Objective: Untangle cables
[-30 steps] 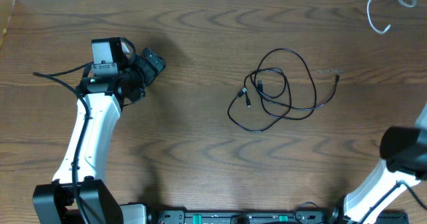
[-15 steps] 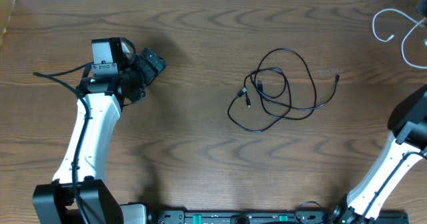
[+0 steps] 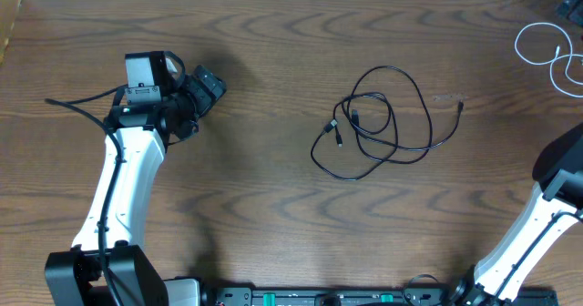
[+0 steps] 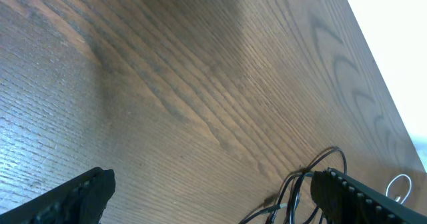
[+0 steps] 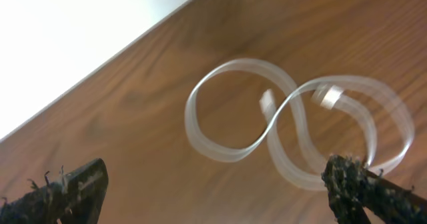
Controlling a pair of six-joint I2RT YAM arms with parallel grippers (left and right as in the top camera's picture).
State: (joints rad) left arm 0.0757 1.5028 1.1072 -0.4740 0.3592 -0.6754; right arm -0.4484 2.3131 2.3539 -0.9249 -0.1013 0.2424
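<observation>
Near centre, the black cable [image 3: 395, 138] lies loosely looped.

The table [image 3: 273, 215] is dark grained wood, matt; the white cable [image 5: 230, 154] looks smooth (slightly glossy) plastic.

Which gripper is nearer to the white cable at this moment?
Right. The right gripper is well above the white cable; the left gripper is far off on the other side, beyond the black cable.
</observation>
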